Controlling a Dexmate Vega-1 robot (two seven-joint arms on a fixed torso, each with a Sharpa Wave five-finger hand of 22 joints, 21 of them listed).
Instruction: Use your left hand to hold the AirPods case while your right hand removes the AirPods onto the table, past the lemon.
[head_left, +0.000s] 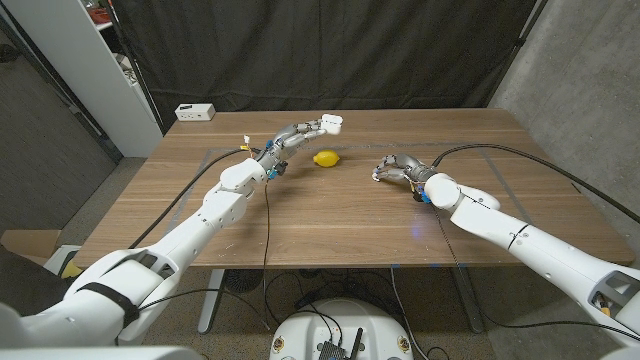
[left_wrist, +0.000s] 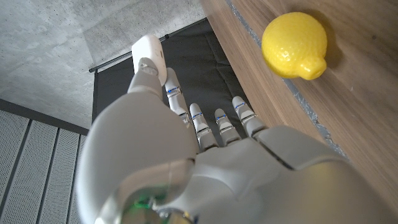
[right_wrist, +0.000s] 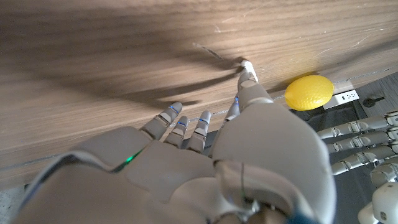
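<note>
Both arms frame my view: left hand (head_left: 296, 134) grips the AirPods case (head_left: 333, 124) aloft beyond the lemon (head_left: 325, 158); right hand (head_left: 398, 168), loosely curled with an earbud at its fingertips, sits right of it

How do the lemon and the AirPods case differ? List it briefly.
The lemon is yellow and rounded with a dimpled skin; the AirPods case is white and smooth. The lemon lies on the table, untouched; the AirPods case is held off the table in the left hand. Both are small and sit near the table's far middle.
</note>
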